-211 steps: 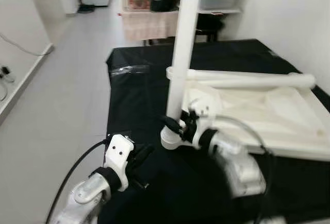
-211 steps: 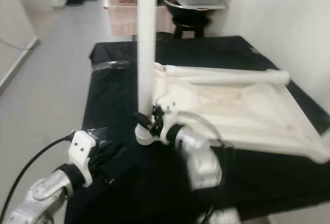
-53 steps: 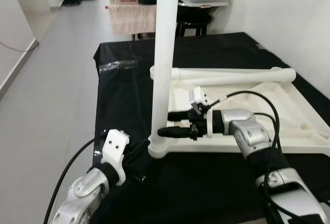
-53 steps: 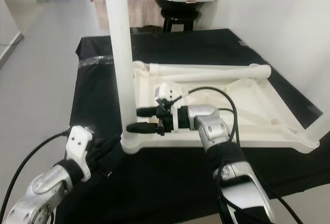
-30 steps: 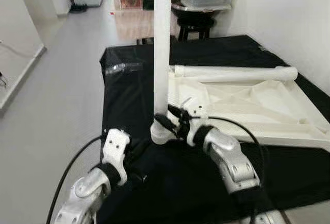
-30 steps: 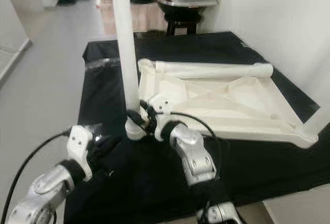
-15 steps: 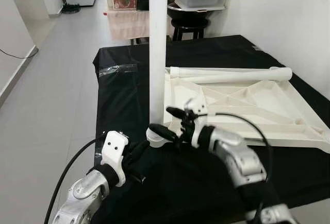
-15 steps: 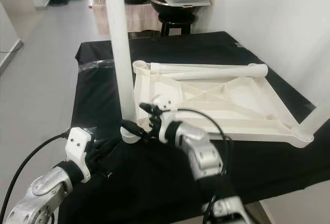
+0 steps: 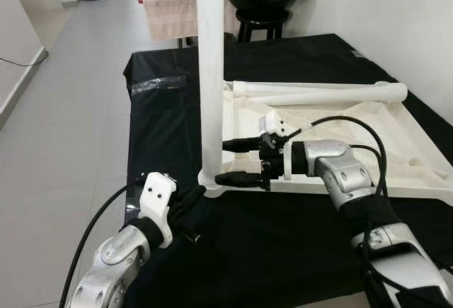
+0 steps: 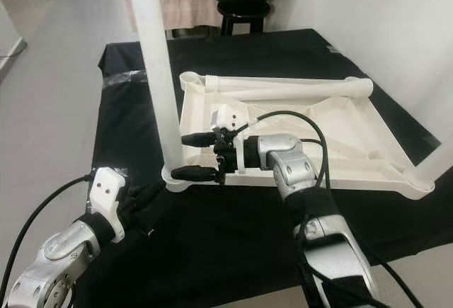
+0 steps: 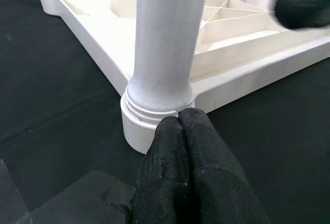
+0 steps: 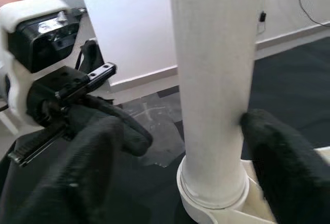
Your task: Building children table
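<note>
My right gripper (image 9: pixel 233 161) reaches leftward with jaws spread apart; my left gripper (image 11: pixel 185 126) sits low, jaws pressed together.

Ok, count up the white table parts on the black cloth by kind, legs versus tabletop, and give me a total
Upright legs standing in the tabletop's corner sockets: 2
Legs lying along the tabletop's far edge: 2
Upside-down tabletop: 1
Total: 5
</note>
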Motion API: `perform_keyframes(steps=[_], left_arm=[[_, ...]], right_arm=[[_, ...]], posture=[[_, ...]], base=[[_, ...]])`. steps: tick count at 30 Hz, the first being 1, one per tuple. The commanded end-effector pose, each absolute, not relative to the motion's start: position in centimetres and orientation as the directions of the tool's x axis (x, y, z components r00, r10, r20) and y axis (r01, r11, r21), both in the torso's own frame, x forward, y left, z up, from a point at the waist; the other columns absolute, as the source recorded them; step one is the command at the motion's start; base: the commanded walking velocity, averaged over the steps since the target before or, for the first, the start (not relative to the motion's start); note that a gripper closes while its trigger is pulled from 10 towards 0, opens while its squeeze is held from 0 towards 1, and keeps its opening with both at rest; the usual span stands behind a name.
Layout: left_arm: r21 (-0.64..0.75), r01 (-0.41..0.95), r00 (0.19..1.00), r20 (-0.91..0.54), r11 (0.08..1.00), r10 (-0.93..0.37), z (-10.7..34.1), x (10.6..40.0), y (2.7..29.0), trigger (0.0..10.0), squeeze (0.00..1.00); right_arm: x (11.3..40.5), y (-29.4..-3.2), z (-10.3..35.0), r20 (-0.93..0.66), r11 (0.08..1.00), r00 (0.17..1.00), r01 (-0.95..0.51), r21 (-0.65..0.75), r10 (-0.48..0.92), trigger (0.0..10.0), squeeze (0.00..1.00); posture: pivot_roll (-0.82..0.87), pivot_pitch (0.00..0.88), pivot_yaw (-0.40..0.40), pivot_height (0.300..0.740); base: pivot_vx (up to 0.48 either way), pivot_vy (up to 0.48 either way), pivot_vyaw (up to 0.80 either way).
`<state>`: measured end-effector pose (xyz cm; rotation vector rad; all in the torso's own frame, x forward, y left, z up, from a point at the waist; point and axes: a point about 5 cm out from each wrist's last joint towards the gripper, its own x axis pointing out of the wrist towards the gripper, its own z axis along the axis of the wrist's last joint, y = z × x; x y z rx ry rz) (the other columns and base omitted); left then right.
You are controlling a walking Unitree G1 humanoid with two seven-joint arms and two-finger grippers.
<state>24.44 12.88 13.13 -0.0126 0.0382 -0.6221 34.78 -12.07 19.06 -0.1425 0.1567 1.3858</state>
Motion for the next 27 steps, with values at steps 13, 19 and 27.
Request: perform_keyframes(steps=[13,19,27], left_arm=[[-0.04,0.588,0.806,-0.045,0.808,-0.59,12.9,24.2,12.6,10.0,0.0],[-0.039,0.59,0.805,-0.045,0.806,-0.591,13.0,24.1,13.0,10.0,0.0],[-0.032,0.588,0.806,-0.052,0.808,-0.589,13.0,24.2,13.4,10.0,0.0]], right_arm=[[34.0,-12.7,18.6,-0.142,0.195,0.197,-0.98,-0.026,0.97,0.0,0.0],[33.7,-12.1,16.7,-0.043,0.647,0.646,-0.761,0.044,0.762,0.0,0.0],[31.8,-10.3,14.9,-0.045,0.818,0.823,-0.567,-0.091,0.566,0.0,0.0]], posture=[[-0.02,0.072,-0.02,0.74],[-0.03,0.088,-0.027,0.74],[-0.04,0.086,-0.008,0.74]], base=[[0.0,0.0,0.0],[0.0,0.0,0.0],[0.0,0.0,0.0]])
